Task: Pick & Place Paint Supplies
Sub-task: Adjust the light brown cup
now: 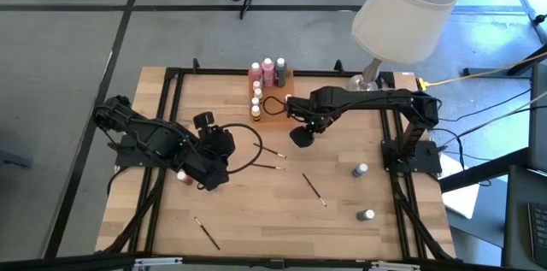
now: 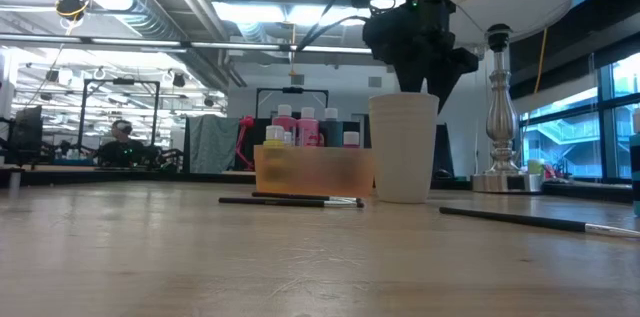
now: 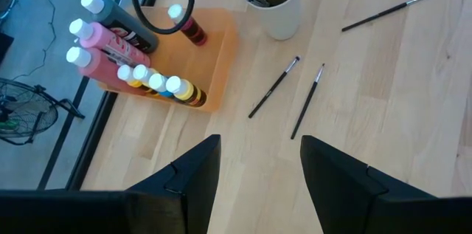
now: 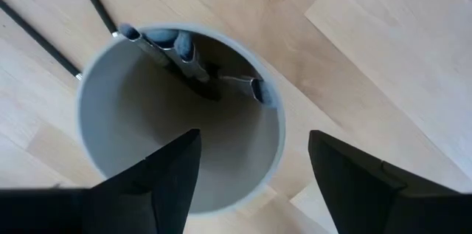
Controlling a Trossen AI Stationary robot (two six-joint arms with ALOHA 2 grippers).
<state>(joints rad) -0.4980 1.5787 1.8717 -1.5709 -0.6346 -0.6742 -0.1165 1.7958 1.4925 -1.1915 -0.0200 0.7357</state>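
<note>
A pale round cup stands on the table right of the orange tray. Dark-handled paintbrushes stand inside it, leaning on its far wall. My right gripper hangs open straight above the cup's mouth, pointing down, with nothing between its fingers; the low view shows it just over the cup. Several pink, grey and yellow paint bottles stand in the tray. Loose brushes lie flat on the wood. My left gripper waits open at the table's left, raised and slanting down toward the tray.
Two small bottles stand near the right edge, and a pink one by the left arm. Another brush lies near the front edge. A lamp stands at the far right, and a black cable loops beside the tray.
</note>
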